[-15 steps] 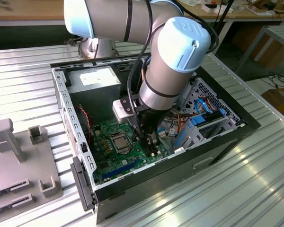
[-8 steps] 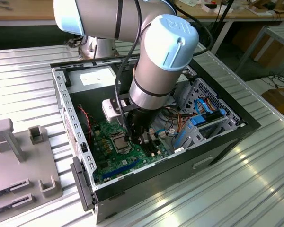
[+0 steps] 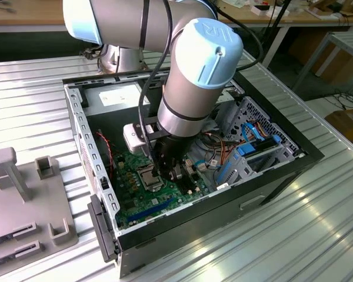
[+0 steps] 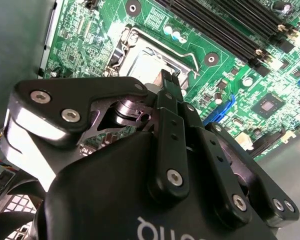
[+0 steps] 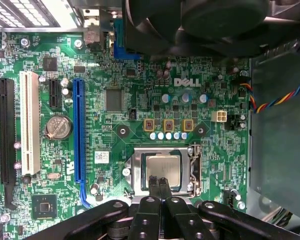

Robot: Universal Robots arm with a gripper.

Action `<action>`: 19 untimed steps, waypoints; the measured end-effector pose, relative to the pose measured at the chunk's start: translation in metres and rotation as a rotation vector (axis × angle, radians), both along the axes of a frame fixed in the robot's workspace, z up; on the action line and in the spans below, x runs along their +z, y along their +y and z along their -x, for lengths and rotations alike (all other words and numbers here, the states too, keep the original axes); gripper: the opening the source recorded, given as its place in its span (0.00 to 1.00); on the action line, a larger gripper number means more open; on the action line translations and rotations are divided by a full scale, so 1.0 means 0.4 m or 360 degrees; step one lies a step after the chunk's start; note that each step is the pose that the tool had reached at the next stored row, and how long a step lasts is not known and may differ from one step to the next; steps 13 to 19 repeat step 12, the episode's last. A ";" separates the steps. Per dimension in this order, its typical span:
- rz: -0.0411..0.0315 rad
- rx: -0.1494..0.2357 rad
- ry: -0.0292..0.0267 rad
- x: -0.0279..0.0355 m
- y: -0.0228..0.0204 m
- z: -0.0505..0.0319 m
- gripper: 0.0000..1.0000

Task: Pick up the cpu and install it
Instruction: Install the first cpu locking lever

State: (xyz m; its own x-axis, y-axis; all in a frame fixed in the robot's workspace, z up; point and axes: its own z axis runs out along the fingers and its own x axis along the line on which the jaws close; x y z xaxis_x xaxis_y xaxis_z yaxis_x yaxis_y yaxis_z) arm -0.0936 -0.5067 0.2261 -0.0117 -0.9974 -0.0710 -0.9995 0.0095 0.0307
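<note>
Inside an open black desktop case (image 3: 270,176) on a ribbed metal table (image 3: 317,235), a grey robot arm (image 3: 194,76) with pale blue joint caps reaches down over the green motherboard (image 3: 159,202). The gripper (image 5: 159,182), a black linkage of flat plates studded with silver screws, has its two slim fingers (image 4: 170,82) pressed together with no gap between them and nothing held. In the first wrist view their tips sit over the near edge of the cpu (image 5: 162,167), a small flat square chip with a dull silver-grey metal top; whether they touch it cannot be told.

The cpu lies seated in the square socket (image 5: 137,172), framed by bright metal, with a bent wire lever (image 4: 182,50) running along one side in the second wrist view. Around the socket, the board is dense with fine traces, small cylindrical capacitors (image 5: 167,136) and three squat copper-coloured blocks (image 5: 168,125). A long blue expansion slot (image 5: 79,130), a white slot (image 5: 29,122) and a black slot (image 5: 6,130) stand parallel on the board beside a round coin battery (image 5: 57,127). Long black memory slots (image 4: 230,25) run in rows past the socket. A bundle of coloured wires (image 5: 285,97) curves across a grey metal panel, and a round black fan (image 5: 220,17) sits beyond the board. On the exterior view's left, a grey plastic fixture (image 3: 23,194) with upright blocks rests on the table.
</note>
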 end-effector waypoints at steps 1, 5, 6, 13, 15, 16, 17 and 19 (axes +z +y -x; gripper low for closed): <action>0.0000 0.0000 0.00000 0.000 0.000 0.000 0.11; 0.0000 0.0000 0.00000 0.000 0.000 0.002 0.11; 0.0000 0.0000 0.00000 0.000 0.000 0.002 0.11; 0.0000 0.0000 0.00000 0.000 0.000 0.004 0.11; 0.0000 0.0000 0.00000 0.000 0.000 0.004 0.11; 0.0000 0.0000 0.00000 0.000 0.000 0.004 0.11; 0.0000 0.0000 0.00000 0.000 0.000 0.004 0.11; 0.0000 0.0000 0.00000 0.000 0.000 0.004 0.11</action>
